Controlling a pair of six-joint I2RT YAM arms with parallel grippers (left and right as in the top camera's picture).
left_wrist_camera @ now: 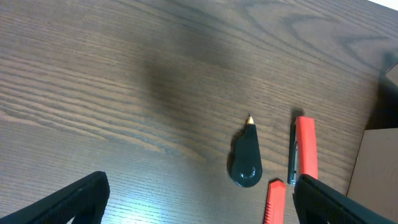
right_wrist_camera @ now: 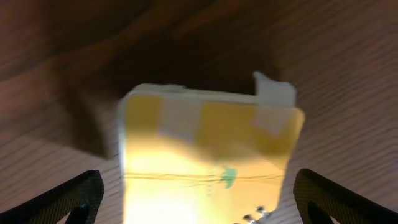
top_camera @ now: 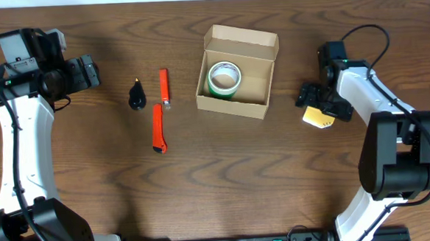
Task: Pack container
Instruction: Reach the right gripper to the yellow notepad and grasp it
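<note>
Am hovering my right gripper [right_wrist_camera: 198, 180], spread wide, over blurred yellow packet [right_wrist_camera: 205, 143], gripping nothing. Am holding left gripper [left_wrist_camera: 202, 180] spread wide, empty. Container [top_camera: 233, 106] holding tape roll [top_camera: 224, 79].

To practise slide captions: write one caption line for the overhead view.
Open container holding a green tape roll, orange tools to its left, right gripper open over a yellow packet.

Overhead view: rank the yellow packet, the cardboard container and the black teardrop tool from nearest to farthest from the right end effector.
1. Yellow packet: on the table's right side, right next to the right end effector.
2. Container: at the table's centre, flap open.
3. Black teardrop tool: on the left, beyond the container.
</note>
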